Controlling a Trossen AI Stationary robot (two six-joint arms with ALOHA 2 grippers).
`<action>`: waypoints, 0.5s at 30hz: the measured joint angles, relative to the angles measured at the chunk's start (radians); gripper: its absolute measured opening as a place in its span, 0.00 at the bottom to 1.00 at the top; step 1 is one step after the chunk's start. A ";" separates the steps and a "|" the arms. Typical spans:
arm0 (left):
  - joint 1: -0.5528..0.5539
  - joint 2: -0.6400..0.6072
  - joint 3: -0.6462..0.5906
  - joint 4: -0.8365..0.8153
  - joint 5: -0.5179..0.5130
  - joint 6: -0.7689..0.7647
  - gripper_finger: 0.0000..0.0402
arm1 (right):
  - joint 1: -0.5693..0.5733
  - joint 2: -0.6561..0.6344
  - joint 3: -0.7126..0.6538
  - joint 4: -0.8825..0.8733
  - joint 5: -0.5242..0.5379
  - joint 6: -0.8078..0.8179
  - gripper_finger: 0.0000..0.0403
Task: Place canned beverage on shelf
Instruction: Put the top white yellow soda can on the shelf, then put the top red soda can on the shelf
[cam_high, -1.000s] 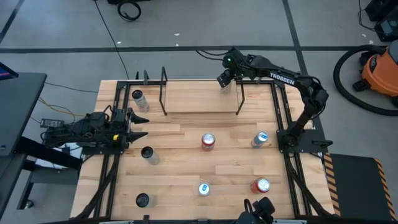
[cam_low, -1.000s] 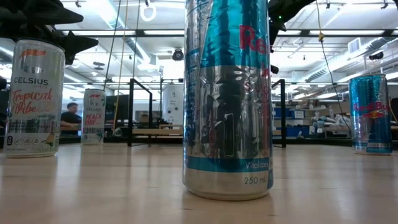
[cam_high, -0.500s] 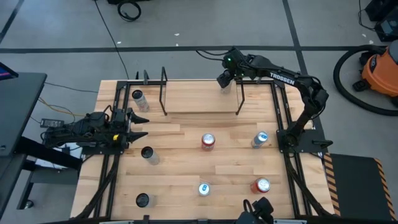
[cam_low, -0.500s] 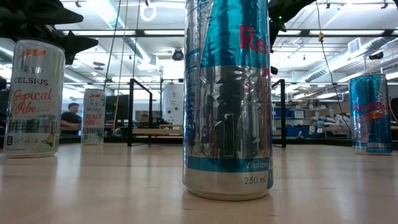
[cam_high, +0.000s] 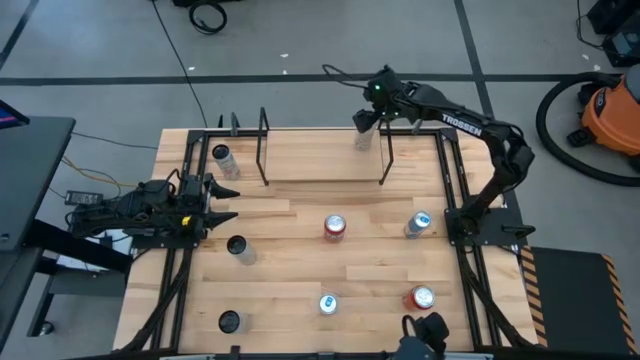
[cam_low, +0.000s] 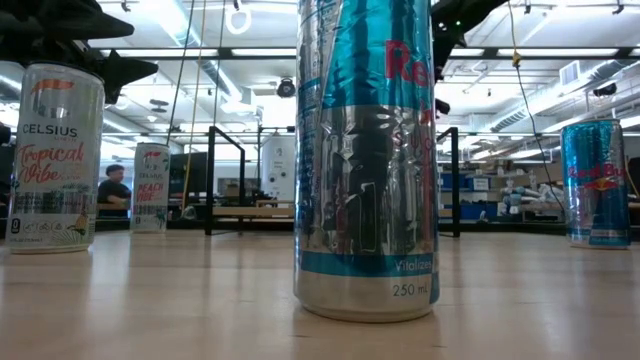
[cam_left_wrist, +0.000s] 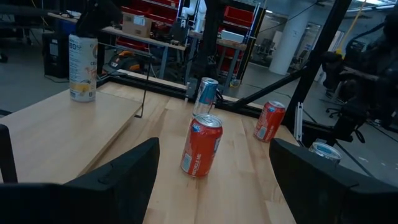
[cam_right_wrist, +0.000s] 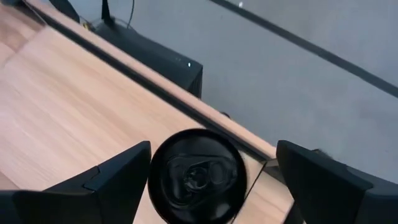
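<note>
one can (cam_right_wrist: 198, 176) stands below the right tool (cam_high: 366, 120), fingers spread and clear of it, at the shelf's (cam_high: 320, 150) end.

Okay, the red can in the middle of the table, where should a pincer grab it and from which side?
Grip the red can across its round side wall at mid-height, probably descending from above. It stands upright with bare board all round, so the fingers can straddle it without bumping the blue can beside it.

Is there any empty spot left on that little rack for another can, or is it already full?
Mostly free. The shelf holds one can at its right end, under the right end effector, which stands open above it. The board from there to the left frame is bare. The near half of the table is more crowded, with the red can and others.
</note>
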 joint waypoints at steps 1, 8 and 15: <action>0.000 0.000 0.000 0.000 0.000 0.000 0.77 | -0.001 -0.011 0.000 0.004 -0.003 0.000 0.88; 0.000 0.000 0.000 0.000 0.000 0.000 0.77 | 0.002 -0.075 0.000 0.022 -0.033 -0.017 0.88; 0.000 0.000 0.000 0.000 0.000 0.000 0.77 | 0.030 -0.116 0.001 0.020 -0.109 -0.015 0.88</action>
